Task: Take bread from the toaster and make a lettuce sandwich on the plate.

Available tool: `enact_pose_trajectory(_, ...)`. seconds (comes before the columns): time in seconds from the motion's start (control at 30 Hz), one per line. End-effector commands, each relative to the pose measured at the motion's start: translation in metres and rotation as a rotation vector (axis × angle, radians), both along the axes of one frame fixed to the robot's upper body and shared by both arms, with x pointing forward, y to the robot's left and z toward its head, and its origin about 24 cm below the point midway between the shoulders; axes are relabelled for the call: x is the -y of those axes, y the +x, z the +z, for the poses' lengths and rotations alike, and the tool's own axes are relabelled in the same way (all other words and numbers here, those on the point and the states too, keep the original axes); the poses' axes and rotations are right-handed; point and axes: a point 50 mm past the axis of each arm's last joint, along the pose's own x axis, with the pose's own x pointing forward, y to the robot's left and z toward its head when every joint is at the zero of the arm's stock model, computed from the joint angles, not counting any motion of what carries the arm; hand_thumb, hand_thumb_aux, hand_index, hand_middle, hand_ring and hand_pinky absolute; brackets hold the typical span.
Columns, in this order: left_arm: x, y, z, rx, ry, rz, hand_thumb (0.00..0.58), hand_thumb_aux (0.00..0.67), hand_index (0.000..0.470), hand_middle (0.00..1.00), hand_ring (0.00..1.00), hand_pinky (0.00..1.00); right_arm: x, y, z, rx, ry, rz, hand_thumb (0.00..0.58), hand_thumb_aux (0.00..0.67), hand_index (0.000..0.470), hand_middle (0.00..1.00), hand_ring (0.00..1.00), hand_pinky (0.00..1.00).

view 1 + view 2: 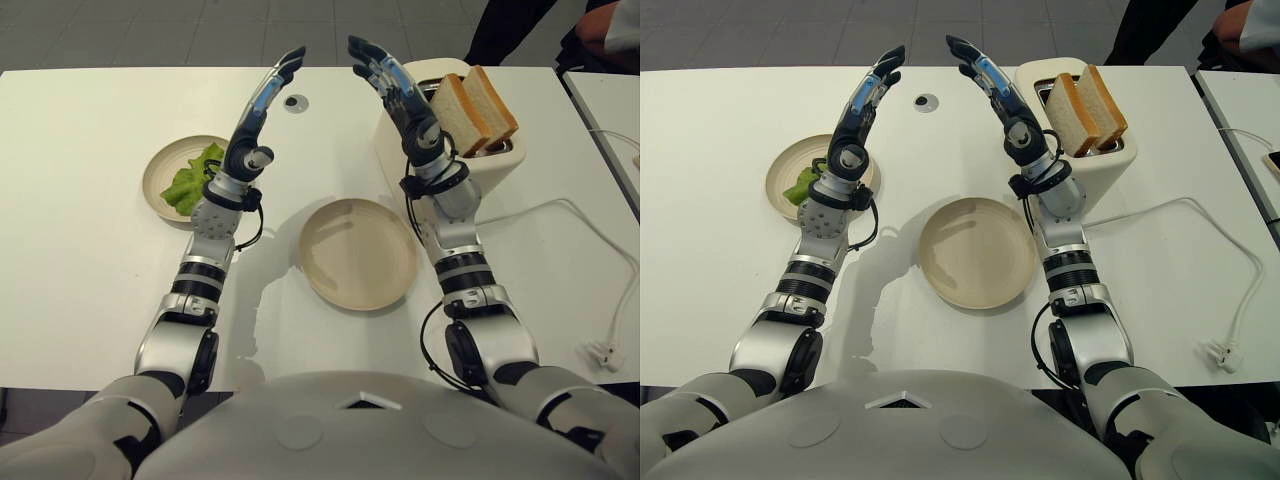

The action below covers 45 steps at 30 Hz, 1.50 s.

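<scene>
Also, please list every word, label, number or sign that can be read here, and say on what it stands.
There are none to read. The toaster, the empty plate, the lettuce plate and the table show plain surfaces with no print.

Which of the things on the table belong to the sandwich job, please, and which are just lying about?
For the job: toaster, bread slices, empty plate, lettuce in its dish.
Lying about: power cable, plug, small dark disc.

I work in what looks like a lab or office: white table (90, 250), second table (605, 100) alongside, grey floor (150, 30), toaster (495, 170) trailing its cable (560, 205).
</scene>
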Motion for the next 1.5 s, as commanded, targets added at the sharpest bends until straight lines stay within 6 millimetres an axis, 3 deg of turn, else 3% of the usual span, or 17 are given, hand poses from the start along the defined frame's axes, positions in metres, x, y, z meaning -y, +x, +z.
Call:
enact_pose_trajectory(0.03, -0.002, 0.0, 0.0, 0.002, 0.002, 0.003, 0.0, 0.0, 0.0, 0.0, 0.0, 0.0, 0.001, -0.001, -0.001, -0.004, -0.009, -0.004, 0.0, 0.0, 0.0, 0.0, 0.0, 0.0)
enact_pose_trajectory(0.37, -0.003, 0.0, 0.001, 0.002, 0.002, 0.005, 0.0, 0.0, 0.0, 0.0, 0.0, 0.0, 0.001, -0.004, 0.005, 0.017, -0.005, 0.007, 0.0, 0.0, 0.0, 0.0, 0.0, 0.0)
enact_pose_trajectory(0.47, -0.002, 0.0, 0.001, 0.004, 0.001, 0.004, 0.0, 0.0, 0.0, 0.0, 0.0, 0.0, 0.015, -0.013, 0.031, 0.168, -0.066, -0.05, 0.0, 0.0, 0.0, 0.0, 0.0, 0.0)
enact_pose_trajectory(0.57, -0.001, 0.001, 0.001, 0.003, 0.004, 0.001, 0.0, 0.0, 0.0, 0.0, 0.0, 0.0, 0.042, -0.023, 0.067, 0.373, -0.264, -0.186, 0.0, 0.0, 0.0, 0.0, 0.0, 0.0)
enact_pose_trajectory(0.63, 0.0, 0.002, 0.001, 0.003, 0.005, -0.001, 0.0, 0.0, 0.0, 0.0, 0.0, 0.0, 0.059, -0.019, 0.075, 0.39, -0.441, -0.288, 0.0, 0.0, 0.0, 0.01, 0.01, 0.01)
enact_pose_trajectory(0.83, 0.002, 0.002, 0.001, 0.002, 0.007, -0.004, 0.0, 0.0, 0.0, 0.0, 0.0, 0.0, 0.14, 0.011, 0.06, 0.125, -1.003, -0.666, 0.0, 0.0, 0.0, 0.0, 0.0, 0.0)
enact_pose_trajectory(0.97, 0.002, 0.003, 0.0, -0.002, 0.01, -0.002, 0.0, 0.0, 0.0, 0.0, 0.0, 0.0, 0.18, 0.019, 0.037, -0.06, -1.243, -0.818, 0.0, 0.0, 0.0, 0.0, 0.0, 0.0)
enact_pose_trajectory(1.17, 0.002, 0.003, 0.0, -0.004, 0.013, 0.0, 0.0, 0.0, 0.0, 0.0, 0.0, 0.0, 0.19, 0.02, 0.035, -0.116, -1.257, -0.861, 0.0, 0.0, 0.0, 0.0, 0.0, 0.0)
enact_pose_trajectory(1.33, 0.003, 0.003, 0.0, -0.006, 0.014, -0.002, 0.0, 0.0, 0.0, 0.0, 0.0, 0.0, 0.185, 0.021, 0.029, -0.139, -1.26, -0.82, 0.0, 0.0, 0.0, 0.02, 0.02, 0.02)
enact_pose_trajectory(1.37, 0.003, 0.003, -0.001, -0.007, 0.014, -0.002, 0.0, 0.0, 0.0, 0.0, 0.0, 0.0, 0.183, 0.022, 0.029, -0.135, -1.258, -0.816, 0.104, 0.063, 0.044, 0.04, 0.04, 0.04)
enact_pose_trajectory(1.4, 0.003, 0.003, -0.001, -0.007, 0.014, -0.002, 0.0, 0.0, 0.0, 0.0, 0.0, 0.0, 0.181, 0.023, 0.03, -0.125, -1.247, -0.813, 0.484, 0.397, 0.278, 0.13, 0.13, 0.13)
enact_pose_trajectory(1.43, 0.003, 0.003, -0.001, -0.007, 0.014, -0.003, 0.0, 0.0, 0.0, 0.0, 0.0, 0.0, 0.179, 0.023, 0.032, -0.111, -1.237, -0.812, 0.556, 0.533, 0.374, 0.18, 0.18, 0.18)
enact_pose_trajectory(1.47, 0.003, 0.003, 0.0, -0.006, 0.014, -0.004, 0.0, 0.0, 0.0, 0.0, 0.0, 0.0, 0.177, 0.023, 0.034, -0.096, -1.224, -0.807, 0.58, 0.652, 0.457, 0.23, 0.23, 0.23)
enact_pose_trajectory(1.5, 0.003, 0.003, 0.0, -0.006, 0.014, -0.005, 0.0, 0.0, 0.0, 0.0, 0.0, 0.0, 0.174, 0.023, 0.036, -0.083, -1.209, -0.798, 0.58, 0.67, 0.47, 0.29, 0.29, 0.29)
